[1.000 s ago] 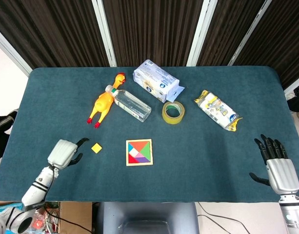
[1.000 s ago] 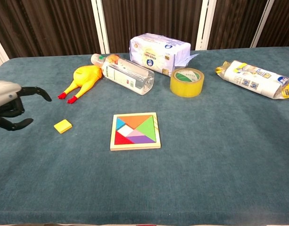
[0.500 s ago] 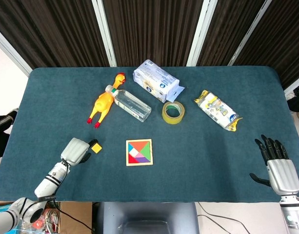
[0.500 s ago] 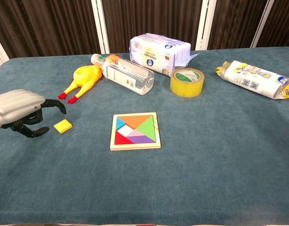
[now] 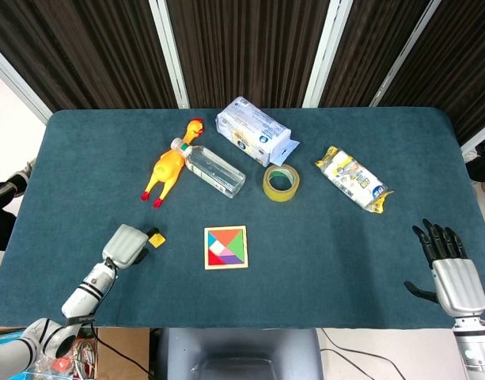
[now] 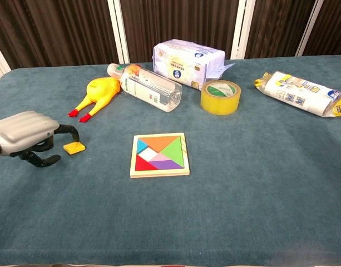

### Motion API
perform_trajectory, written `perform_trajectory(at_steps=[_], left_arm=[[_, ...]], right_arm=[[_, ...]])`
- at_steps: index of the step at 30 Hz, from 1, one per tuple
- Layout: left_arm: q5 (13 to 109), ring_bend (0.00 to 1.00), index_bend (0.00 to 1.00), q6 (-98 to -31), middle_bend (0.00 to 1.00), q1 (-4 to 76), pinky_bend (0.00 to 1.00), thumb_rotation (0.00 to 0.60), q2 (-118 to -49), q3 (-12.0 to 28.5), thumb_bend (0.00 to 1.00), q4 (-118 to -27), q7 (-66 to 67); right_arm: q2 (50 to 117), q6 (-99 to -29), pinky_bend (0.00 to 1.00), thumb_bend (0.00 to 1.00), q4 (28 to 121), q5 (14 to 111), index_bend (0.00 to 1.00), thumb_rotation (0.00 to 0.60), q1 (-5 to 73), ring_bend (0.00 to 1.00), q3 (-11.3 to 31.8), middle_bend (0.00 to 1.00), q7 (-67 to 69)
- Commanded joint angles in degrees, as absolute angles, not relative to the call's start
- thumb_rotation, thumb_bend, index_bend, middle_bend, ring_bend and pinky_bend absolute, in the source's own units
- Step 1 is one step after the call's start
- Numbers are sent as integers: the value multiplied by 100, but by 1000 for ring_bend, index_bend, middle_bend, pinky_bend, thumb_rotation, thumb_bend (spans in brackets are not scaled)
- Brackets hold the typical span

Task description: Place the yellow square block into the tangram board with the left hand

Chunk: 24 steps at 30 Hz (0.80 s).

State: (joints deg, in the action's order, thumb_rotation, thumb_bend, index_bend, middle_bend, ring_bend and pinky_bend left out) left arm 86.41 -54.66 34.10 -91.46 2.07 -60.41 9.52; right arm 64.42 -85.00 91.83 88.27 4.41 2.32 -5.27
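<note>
The yellow square block lies flat on the blue cloth, left of the tangram board. The board holds coloured pieces and shows a white gap near its middle. My left hand rests low at the block's left side. Its fingers arch toward the block and reach its near edge, with the thumb lower and apart; nothing is gripped. My right hand stays at the table's front right corner with fingers spread and empty; only the head view shows it.
Behind the block lie a rubber chicken and a clear bottle. A tissue pack, a tape roll and a snack bag sit further back and right.
My left hand has moved right toward the yellow block and lowered, so its fingers now reach the block. The right hand has not moved.
</note>
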Motion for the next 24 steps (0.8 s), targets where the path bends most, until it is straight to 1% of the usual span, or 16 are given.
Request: perform_trajectory(at_steps=[1,11,24], left_arm=[[8650,1000,326,-5492,1000,3423,1000,600,-9173,183,397,-5996,961],[8659,1000,334,-5584,1000,3482,1000,600,-9185,158,395,-6071,943],[8547,1000,348,-5532,1000,3594,1000,600,-9303,205,391,-6064,1115]], right_arm=[[6443,-8494,0,170,9183,8825,0,600,442,0,231,0,-531],[6444,-8475,0,170,9185,8814,0,600,448,0,234,0,-547],[6423,-8514,0,170,9192,8816,0,600,429,0,240,0,-485]])
